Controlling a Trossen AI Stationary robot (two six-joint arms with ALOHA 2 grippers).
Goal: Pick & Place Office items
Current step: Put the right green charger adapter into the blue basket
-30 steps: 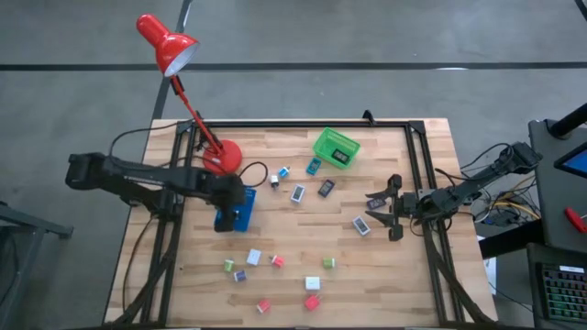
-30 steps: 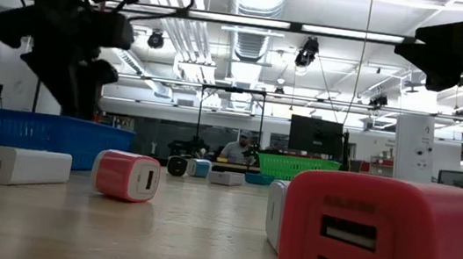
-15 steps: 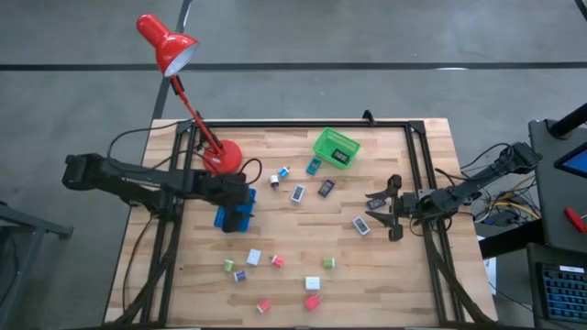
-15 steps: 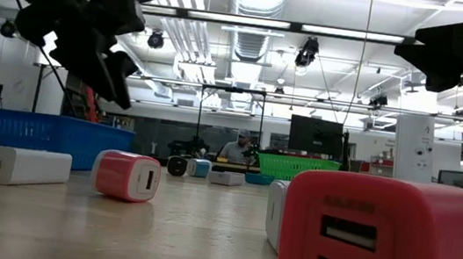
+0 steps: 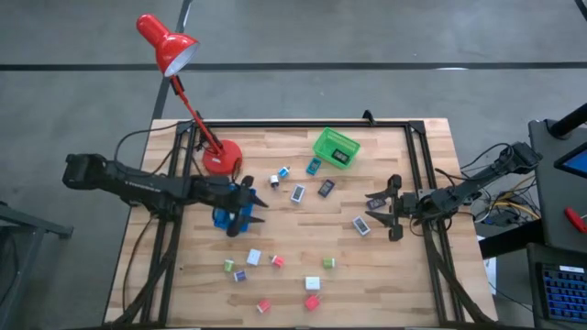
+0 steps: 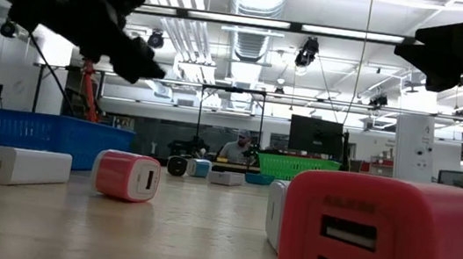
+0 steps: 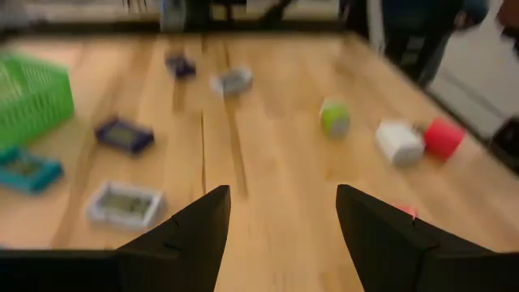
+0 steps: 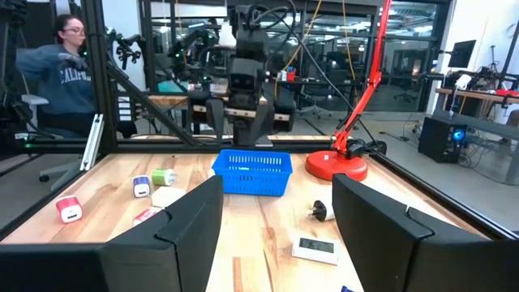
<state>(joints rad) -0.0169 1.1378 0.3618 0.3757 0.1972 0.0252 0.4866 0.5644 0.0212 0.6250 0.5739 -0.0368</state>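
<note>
Left pincer [image 5: 254, 203] agape over blue tray [image 5: 223, 219]; seated person [image 8: 65, 65] beyond, right-wrist and low views

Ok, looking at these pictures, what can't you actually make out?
- Inside of the blue basket: high view, the left gripper and its arm cover it.
- Contents of the green basket: something dark inside, too small to name; low view shows only its wall.
- Left wrist view: motion blur; the flat pieces cannot be identified.
- Red charger: low view, cut off by the bottom edge.
- Right gripper: low view, cropped at top.

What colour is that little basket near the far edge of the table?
Green basket, clearest in the high view.
</note>
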